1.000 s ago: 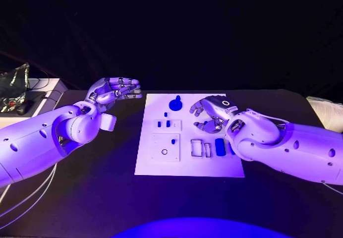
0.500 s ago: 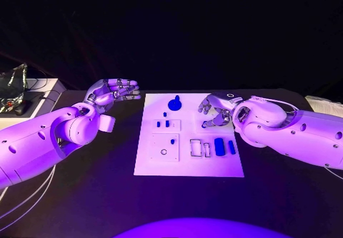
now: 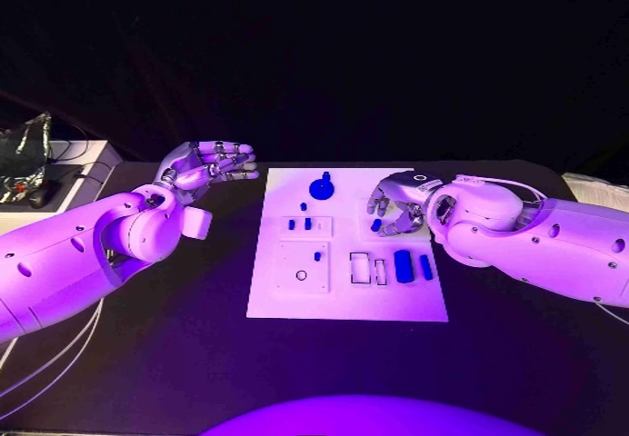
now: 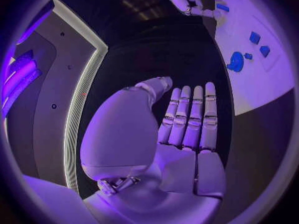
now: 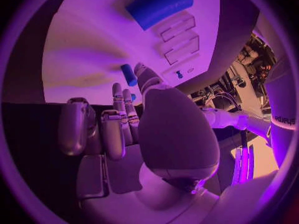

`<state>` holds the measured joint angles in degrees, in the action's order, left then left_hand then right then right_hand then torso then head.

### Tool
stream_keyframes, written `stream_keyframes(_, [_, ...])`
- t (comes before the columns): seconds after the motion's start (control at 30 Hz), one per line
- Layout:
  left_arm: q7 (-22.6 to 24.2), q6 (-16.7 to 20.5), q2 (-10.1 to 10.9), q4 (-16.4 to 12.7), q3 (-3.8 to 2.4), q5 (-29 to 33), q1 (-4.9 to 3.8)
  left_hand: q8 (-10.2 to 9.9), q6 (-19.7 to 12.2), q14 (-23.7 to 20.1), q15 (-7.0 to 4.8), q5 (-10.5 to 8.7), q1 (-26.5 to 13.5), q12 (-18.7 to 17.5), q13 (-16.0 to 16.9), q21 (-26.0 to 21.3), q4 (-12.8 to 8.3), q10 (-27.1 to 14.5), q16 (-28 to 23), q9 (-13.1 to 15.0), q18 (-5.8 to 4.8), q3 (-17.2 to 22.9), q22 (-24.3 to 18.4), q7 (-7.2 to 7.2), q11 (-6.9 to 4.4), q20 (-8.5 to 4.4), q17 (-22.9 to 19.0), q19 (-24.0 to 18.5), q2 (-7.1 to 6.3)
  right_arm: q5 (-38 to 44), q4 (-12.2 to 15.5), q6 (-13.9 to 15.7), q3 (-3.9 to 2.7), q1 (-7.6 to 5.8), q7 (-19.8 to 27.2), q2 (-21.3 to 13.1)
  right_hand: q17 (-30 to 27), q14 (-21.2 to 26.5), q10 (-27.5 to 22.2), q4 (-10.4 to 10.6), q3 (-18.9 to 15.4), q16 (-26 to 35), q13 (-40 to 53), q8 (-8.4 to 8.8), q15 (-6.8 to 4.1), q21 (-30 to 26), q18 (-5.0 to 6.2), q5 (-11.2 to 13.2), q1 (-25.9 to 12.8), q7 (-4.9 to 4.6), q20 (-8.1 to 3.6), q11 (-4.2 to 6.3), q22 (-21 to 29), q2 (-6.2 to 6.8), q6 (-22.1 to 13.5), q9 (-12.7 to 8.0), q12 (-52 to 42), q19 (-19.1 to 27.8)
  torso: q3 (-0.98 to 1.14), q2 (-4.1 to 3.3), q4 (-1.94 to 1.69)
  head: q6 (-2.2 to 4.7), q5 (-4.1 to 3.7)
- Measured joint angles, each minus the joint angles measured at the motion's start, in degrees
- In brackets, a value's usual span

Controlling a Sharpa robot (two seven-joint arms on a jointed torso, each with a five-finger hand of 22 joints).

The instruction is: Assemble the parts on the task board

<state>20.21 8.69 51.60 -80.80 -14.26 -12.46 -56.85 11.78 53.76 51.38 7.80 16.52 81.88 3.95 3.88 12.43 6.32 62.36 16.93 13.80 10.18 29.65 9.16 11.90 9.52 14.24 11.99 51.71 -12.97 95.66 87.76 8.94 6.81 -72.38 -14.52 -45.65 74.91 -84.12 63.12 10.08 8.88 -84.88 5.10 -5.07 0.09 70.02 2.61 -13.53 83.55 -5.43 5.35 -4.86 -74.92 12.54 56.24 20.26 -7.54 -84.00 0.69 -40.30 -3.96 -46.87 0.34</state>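
- Parts: a small blue plastic peg lies on the white task board, mid-table; likely light, rigid, slick.
- Right robot hand curls at it; whether it grips, I cannot tell.
- Left robot hand, beside the board, holds nothing, fingers straight.
- Pinch the peg's sides.

The right hand is covering part of the task board, and a small blue part is peeking from under its fingers; whether they are touching it is too small to tell. In the left wrist view the board's edge is running out of the picture.
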Motion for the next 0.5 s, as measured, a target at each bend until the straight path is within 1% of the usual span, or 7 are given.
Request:
stream_keyframes(0.07, [0.0,0.0,0.0,0.0,0.0,0.0,0.01,0.0,0.0,0.0,0.0,0.0,0.0,0.0,0.0,0.0,0.0,0.0,0.0,0.0,0.0,0.0,0.0,0.0,0.0,0.0,0.0,0.0,0.0,0.3,0.0,0.0,0.0,0.07,0.0,0.1,0.0,0.0,0.5,1.0,1.6,0.0,-0.1,0.0,0.0,0.3,0.0,0.3,1.0,-0.13,0.0,0.33,0.0,0.05,0.7,-0.3,-0.1,0.0,0.03,0.0,0.03,-0.01,0.02])
stream_keyframes(0.1, [0.0,0.0,0.0,0.0,0.0,0.0,0.02,0.0,0.0,0.0,0.0,0.0,0.0,0.0,0.0,0.0,0.0,0.0,0.0,0.0,0.0,0.0,0.0,0.0,0.0,0.0,0.0,0.0,0.0,0.4,-0.1,0.0,0.0,0.12,0.0,0.2,0.0,0.0,0.7,1.4,2.8,0.0,-0.2,-0.05,0.0,0.3,0.0,0.8,1.4,-0.22,0.0,0.16,0.0,0.07,1.2,-0.4,-0.2,0.0,0.04,0.0,0.03,-0.01,0.03])
stream_keyframes(0.13, [0.0,0.0,0.0,0.0,0.0,0.0,0.02,0.0,0.0,0.0,0.0,0.0,0.0,0.0,0.0,0.0,0.0,0.0,0.0,0.0,0.0,0.0,0.0,0.0,0.0,0.0,0.0,0.0,0.0,0.4,-0.1,0.0,0.0,0.17,0.0,0.2,0.0,0.0,1.2,1.9,4.4,0.0,-0.4,-0.34,0.0,0.3,0.0,1.4,1.7,-0.4,0.0,0.28,0.0,0.01,1.8,-0.6,-0.2,0.0,0.04,0.0,0.03,-0.02,0.04])
stream_keyframes(0.27, [0.0,0.0,0.0,0.0,0.0,0.0,0.05,0.0,0.0,0.0,0.0,0.0,0.0,0.0,0.0,0.0,0.0,0.0,-0.2,0.0,0.0,0.0,-0.1,0.0,0.0,-0.21,0.0,0.2,0.0,0.7,-0.1,0.0,0.03,0.44,0.0,0.4,0.0,0.2,2.8,3.6,9.2,0.0,-0.6,-0.92,-0.15,0.8,0.0,2.1,2.3,-0.64,0.0,0.5,0.0,0.6,3.7,-0.9,-0.2,0.0,0.03,0.01,0.04,-0.1,0.04])
stream_keyframes(0.37, [0.0,0.0,0.0,0.1,0.0,0.0,0.06,0.0,0.0,0.0,0.0,0.0,0.0,0.0,0.0,0.0,0.0,0.0,-0.2,0.0,0.0,0.0,-0.1,0.0,0.0,-0.21,0.0,0.2,0.0,0.7,-0.1,0.1,0.03,0.54,0.0,0.4,0.0,0.2,3.8,4.3,11.5,0.0,-0.7,-1.12,-0.22,1.0,0.0,2.1,2.4,-1.05,0.0,0.79,0.0,0.75,4.4,-0.9,-0.2,0.0,0.04,0.02,0.04,-0.18,0.08])
stream_keyframes(0.4, [0.0,0.0,0.0,0.1,0.0,0.0,0.06,0.0,0.0,0.0,0.0,0.0,0.0,0.0,0.0,0.0,0.0,0.0,-0.2,0.0,0.0,0.0,-0.1,0.0,0.0,-0.21,0.0,0.2,0.0,0.7,-0.1,0.1,0.03,0.57,0.0,0.4,0.0,0.1,4.2,4.5,12.2,0.0,-0.7,-1.28,-0.35,1.3,0.0,2.1,2.4,-0.96,0.0,0.91,0.0,0.75,4.8,-0.9,-0.2,0.0,0.04,0.02,0.04,-0.2,0.1])
stream_keyframes(0.5, [0.0,0.0,0.0,0.1,0.0,0.0,0.08,0.0,0.0,0.0,0.0,0.0,0.0,0.0,0.0,0.0,0.0,0.0,-0.2,0.0,0.0,0.0,-0.1,0.0,0.0,-0.21,0.0,0.2,0.0,0.7,0.0,0.2,0.03,0.65,0.1,0.5,0.0,0.2,5.2,4.8,14.2,0.0,-0.7,-1.56,-0.66,1.6,0.01,2.1,2.5,-1.21,-0.07,1.31,0.0,1.23,5.3,-0.9,0.2,0.0,0.04,0.03,0.06,-0.24,0.14])
